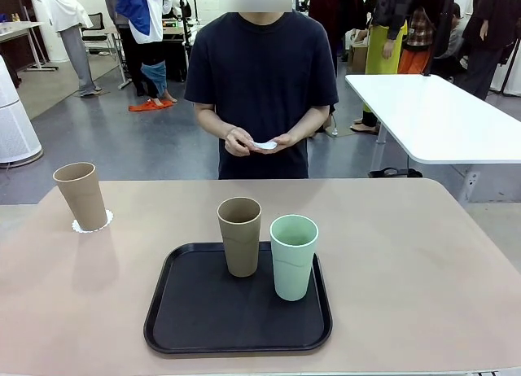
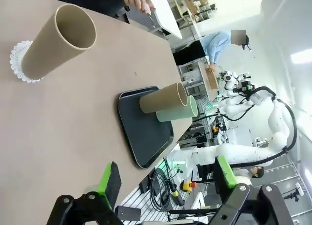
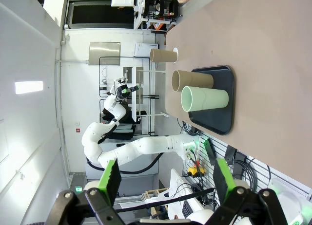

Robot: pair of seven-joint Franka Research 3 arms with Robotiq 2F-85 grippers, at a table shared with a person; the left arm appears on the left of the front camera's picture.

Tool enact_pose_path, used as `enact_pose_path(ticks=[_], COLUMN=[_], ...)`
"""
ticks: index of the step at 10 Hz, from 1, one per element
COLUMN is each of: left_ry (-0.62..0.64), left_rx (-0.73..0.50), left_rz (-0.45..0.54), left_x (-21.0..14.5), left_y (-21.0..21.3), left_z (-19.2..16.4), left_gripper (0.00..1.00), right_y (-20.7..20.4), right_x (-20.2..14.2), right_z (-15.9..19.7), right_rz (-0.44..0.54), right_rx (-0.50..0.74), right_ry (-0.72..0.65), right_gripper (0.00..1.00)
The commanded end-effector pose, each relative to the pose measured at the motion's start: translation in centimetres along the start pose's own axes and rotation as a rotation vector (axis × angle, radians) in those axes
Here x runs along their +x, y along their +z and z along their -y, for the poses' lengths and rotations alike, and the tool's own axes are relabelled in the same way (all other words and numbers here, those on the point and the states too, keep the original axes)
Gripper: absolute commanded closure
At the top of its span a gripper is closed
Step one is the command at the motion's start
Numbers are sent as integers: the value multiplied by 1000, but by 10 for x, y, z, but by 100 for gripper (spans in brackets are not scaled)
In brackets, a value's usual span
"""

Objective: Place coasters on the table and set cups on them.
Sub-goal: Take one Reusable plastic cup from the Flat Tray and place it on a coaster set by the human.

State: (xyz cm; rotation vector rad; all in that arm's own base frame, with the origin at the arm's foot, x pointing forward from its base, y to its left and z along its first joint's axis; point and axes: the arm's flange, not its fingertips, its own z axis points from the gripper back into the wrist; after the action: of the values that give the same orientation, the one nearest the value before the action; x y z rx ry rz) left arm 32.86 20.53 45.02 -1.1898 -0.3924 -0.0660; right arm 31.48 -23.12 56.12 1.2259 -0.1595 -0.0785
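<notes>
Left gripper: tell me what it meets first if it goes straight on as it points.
Probably the black tray or the tan cup on it; the left gripper is open, depth unclear.

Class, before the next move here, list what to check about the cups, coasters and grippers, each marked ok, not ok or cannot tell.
1. Far tan cup standing on a coaster: ok.
2. Next coaster laid on the table: not ok, the person's hands hold it.
3. Tan cup and mint cup upright on the tray: ok.
4. Left gripper open and empty: ok.
5. Right gripper open and empty: ok.
6. Whereabouts of a third coaster: cannot tell.
</notes>
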Motion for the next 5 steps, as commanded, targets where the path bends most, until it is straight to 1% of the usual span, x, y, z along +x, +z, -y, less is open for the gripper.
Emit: enact_pose_path(ticks=[1,5], left_ry=[15,15], left_rx=[-17,-17], left_rz=[2,2], left_x=[6,6], left_y=[1,1], left_z=[-7,-7], left_gripper=[0,0], right_y=[-1,-1], right_x=[1,1], right_z=[0,0], right_rz=[5,5], right_rx=[2,2], right_ry=[13,13], right_gripper=[0,0])
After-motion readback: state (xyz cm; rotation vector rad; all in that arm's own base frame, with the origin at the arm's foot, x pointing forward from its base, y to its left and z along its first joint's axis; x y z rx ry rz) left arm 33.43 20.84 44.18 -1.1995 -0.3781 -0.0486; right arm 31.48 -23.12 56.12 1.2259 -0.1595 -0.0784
